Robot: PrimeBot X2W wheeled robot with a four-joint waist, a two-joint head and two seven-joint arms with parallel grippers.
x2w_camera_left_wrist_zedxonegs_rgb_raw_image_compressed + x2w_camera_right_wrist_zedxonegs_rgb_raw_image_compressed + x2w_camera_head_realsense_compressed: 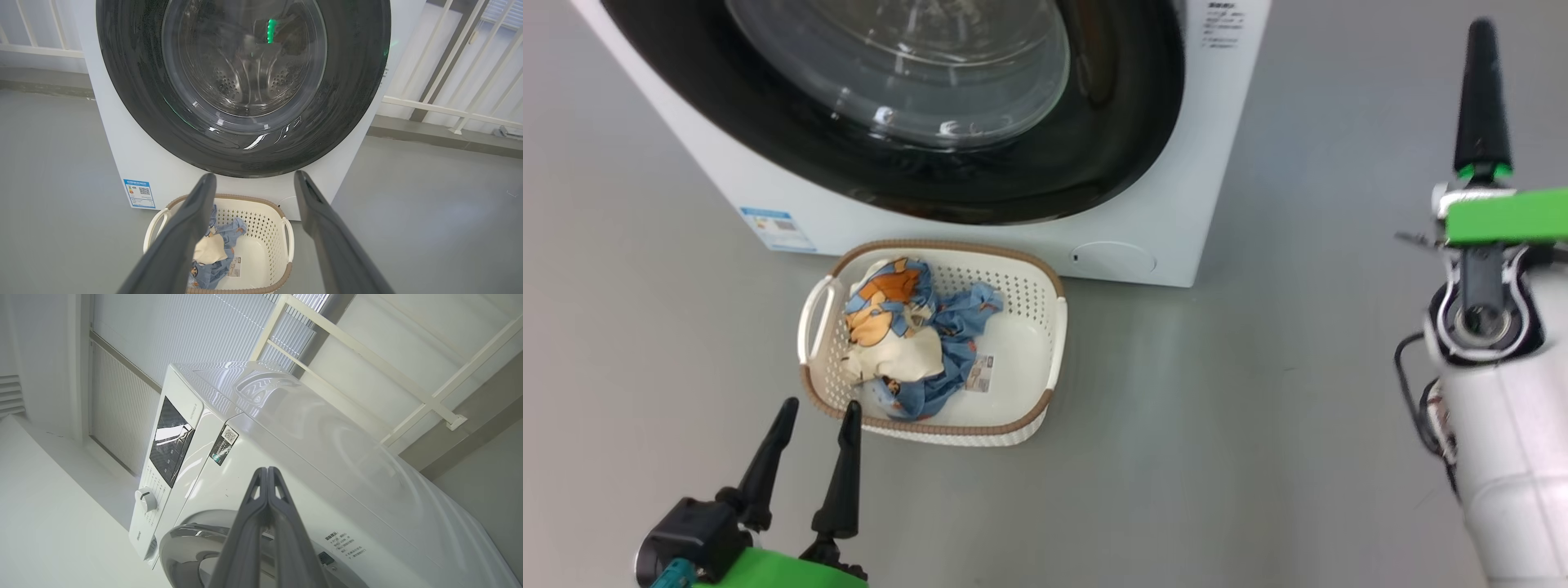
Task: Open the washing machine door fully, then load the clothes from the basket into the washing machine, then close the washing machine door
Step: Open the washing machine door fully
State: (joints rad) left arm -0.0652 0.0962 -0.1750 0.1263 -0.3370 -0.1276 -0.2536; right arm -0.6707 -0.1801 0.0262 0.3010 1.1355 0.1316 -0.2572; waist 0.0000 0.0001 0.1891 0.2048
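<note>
Head view: door (pixel 980 196) shut on the washer (pixel 1176 204). The basket (pixel 1058 343) of clothes (pixel 907 343) sits just before the washer. Left tool (pixel 820 406) is spread by the basket, right tool (pixel 1482 49) beside the washer.

Left wrist: same door, closed.

Right wrist: tool pressed together, empty.

Opening comes first, so it likely needs to catch the door's edge.

You have a smooth grey floor (pixel 1258 457) under everything. Just beyond the fingertips of your left hand (pixel 822 404), the basket (pixel 947 244) sits flat on it, its near rim close to those fingertips. Farther out from that hand, the washing machine (pixel 1213 147) stands on the floor just behind the basket's far rim. Its front corner meets the floor left of your right hand (pixel 1481 31).
</note>
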